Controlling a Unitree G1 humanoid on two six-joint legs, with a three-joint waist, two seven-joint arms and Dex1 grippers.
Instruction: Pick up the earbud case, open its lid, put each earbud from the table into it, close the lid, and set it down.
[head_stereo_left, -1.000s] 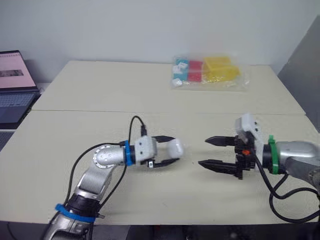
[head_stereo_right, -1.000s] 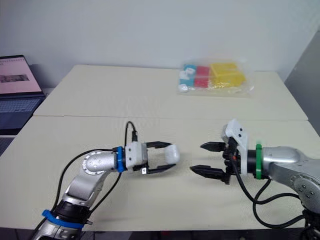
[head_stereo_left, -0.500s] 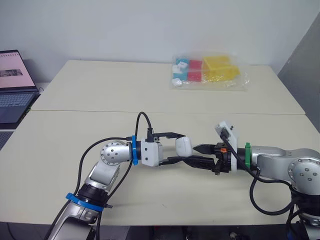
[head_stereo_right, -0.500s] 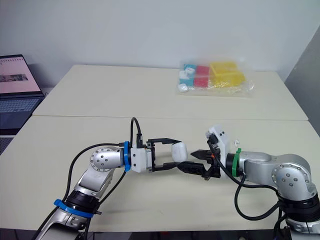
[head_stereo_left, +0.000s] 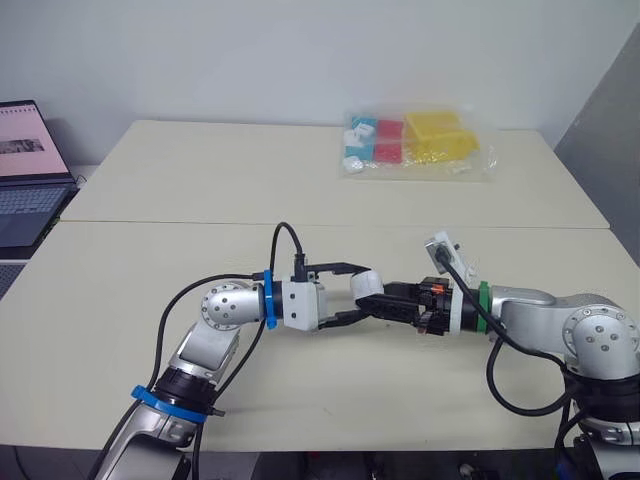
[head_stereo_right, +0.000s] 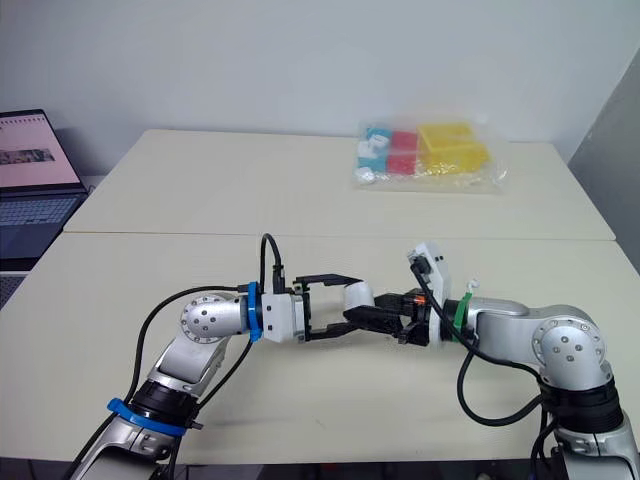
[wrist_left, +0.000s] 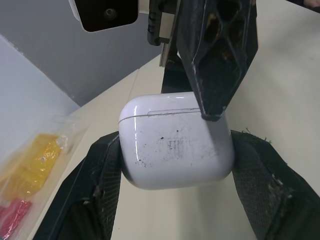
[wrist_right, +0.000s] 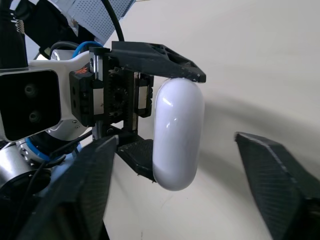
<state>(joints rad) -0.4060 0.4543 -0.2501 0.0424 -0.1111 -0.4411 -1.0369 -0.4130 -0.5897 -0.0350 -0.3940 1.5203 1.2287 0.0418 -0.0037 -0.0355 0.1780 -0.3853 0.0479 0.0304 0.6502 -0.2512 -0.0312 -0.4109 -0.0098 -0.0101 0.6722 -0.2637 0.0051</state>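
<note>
The left gripper is shut tight on the earbud case. It holds the case up in the air, just above the worktop. Its two black fingers press on the two side ends of the case, below the thin line where the lid starts. So the lid is free to swing.

The right gripper is right up against the case from the other side. Its fingers are wide apart, and the case sits between them. One fingertip seems to touch the case near the lid line.

The case looks small, light and hard. It is smooth, shiny and round at the edges, so I think it can slip or spin. The lid is still shut. A good place to push is the front edge of the lid, just above the line, while the left gripper keeps the bottom half steady.

Farther back on the worktop lies a clear bag of bright blocks. Off to the left side is an open laptop.
</note>
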